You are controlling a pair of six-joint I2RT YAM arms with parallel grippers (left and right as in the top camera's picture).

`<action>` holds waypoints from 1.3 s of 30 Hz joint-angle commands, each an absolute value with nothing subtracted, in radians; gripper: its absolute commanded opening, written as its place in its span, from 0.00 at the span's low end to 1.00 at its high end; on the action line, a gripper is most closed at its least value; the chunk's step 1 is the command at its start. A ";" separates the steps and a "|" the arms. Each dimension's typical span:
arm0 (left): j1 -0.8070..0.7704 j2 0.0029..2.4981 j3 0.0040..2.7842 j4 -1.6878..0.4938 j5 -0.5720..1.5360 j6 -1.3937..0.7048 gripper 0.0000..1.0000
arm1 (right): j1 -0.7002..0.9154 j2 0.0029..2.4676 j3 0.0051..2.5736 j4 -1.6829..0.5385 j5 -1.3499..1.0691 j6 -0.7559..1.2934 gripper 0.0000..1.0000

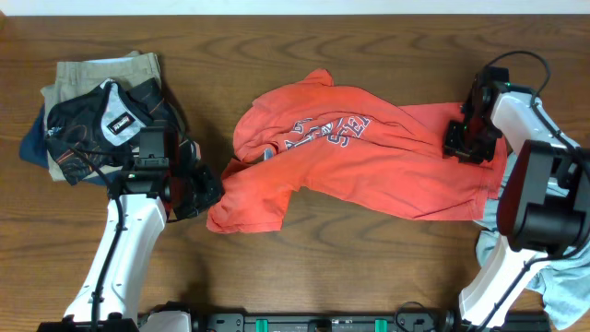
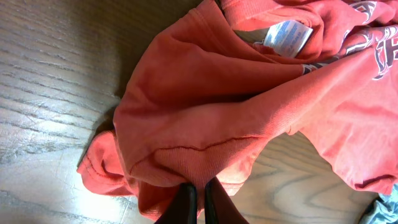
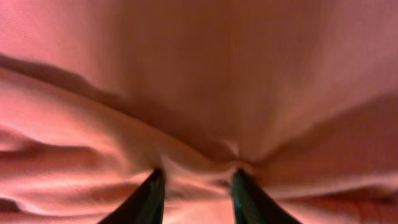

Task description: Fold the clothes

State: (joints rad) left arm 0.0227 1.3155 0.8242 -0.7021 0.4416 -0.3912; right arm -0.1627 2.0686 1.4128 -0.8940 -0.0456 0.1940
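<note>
While my left tool pinches the lower-left edge of the T-shirt, crumpled at frame centre, my right tool stands spread astride a fabric ridge: grasping stage, so next I should pinch and stretch it flat.

Overhead: fixed above table, faces straight down, farthest; arm bases at bottom edge. Left wrist: close, looks past left gripper at bottom centre onto T-shirt. Right wrist: nearest, cloth fills frame, right gripper at bottom centre. All three views share T-shirt.
</note>
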 commanded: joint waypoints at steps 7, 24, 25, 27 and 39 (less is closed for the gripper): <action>0.027 1.320 0.814 -0.705 0.434 -0.378 0.06 | -0.128 2.061 1.229 -0.422 -0.139 0.199 0.32; 0.027 1.320 0.814 -0.697 0.434 -0.378 0.06 | -0.117 1.909 1.306 -0.360 -0.170 0.213 0.63; 0.027 1.320 0.814 -0.697 0.434 -0.378 0.06 | -0.132 1.868 1.305 -0.420 -0.156 0.213 0.63; 0.027 1.320 0.814 -0.697 0.434 -0.378 0.06 | -0.161 1.797 1.305 -0.535 -0.123 0.226 0.64; 0.027 1.320 0.814 -0.698 0.434 -0.378 0.06 | -0.221 1.710 1.193 -0.853 -0.002 0.352 0.55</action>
